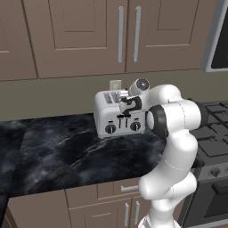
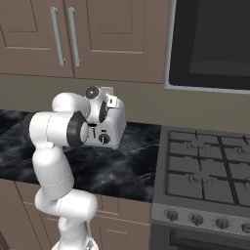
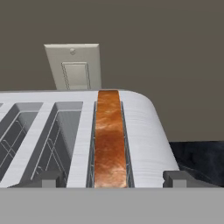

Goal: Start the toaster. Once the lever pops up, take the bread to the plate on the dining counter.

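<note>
The hand view is looking down along the top of the toaster (image 3: 78, 140), and it alone is showing the bread (image 3: 109, 140): an orange-brown crust sitting in the rightmost slot, with empty slots to its left. The two dark fingertips (image 3: 46, 179) are standing wide apart, one on either side of that slot, with nothing between them touching the bread. A cream wall switch plate (image 3: 74, 65) is showing behind the toaster.

The left base view is giving the toaster's front, with two black knobs and small black sliders, standing at the back of the black marble worktop (image 1: 67, 156) near its stove end. The gripper (image 1: 126, 100) is hovering over the toaster's right top. The arm is rising, bending at its elbow and reaching forward and down.

The right base view is adding the gas hob (image 2: 210, 166) beside the worktop. No writing is legible anywhere.
</note>
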### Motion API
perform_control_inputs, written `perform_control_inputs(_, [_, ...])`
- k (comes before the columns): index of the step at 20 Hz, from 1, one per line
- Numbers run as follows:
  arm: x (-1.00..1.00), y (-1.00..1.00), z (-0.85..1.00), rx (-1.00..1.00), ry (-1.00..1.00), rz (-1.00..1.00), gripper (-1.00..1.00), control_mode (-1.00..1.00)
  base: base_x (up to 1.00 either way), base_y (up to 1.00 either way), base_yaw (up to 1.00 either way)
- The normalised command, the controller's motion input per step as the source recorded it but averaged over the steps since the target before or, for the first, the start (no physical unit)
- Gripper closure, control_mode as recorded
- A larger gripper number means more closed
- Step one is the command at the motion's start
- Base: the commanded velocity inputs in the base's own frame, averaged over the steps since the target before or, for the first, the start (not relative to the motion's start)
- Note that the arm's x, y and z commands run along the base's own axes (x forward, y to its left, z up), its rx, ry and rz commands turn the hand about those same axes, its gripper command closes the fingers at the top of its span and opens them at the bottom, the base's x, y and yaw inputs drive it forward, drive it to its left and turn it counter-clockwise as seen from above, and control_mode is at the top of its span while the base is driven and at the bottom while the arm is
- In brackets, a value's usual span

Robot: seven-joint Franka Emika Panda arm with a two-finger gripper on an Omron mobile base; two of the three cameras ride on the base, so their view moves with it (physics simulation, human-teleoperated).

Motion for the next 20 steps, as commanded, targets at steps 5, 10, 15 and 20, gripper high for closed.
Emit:
perform_control_inputs(5, [0.00, 0.00, 0.00, 0.00, 0.00, 0.00, 1.00, -1.00, 0.00, 0.00, 0.00])
perform_control_inputs(10, [0.00, 0.00, 0.00, 0.00, 0.00, 0.00, 1.00, -1.00, 0.00, 0.00, 0.00])
perform_control_inputs(15, [0.00, 0.00, 0.01, 0.00, 0.00, 0.00, 1.00, -1.00, 0.00, 0.00, 0.00])
perform_control_inputs(20, [0.00, 0.00, 0.04, 0.00, -0.01, 0.00, 1.00, -1.00, 0.00, 0.00, 0.00])
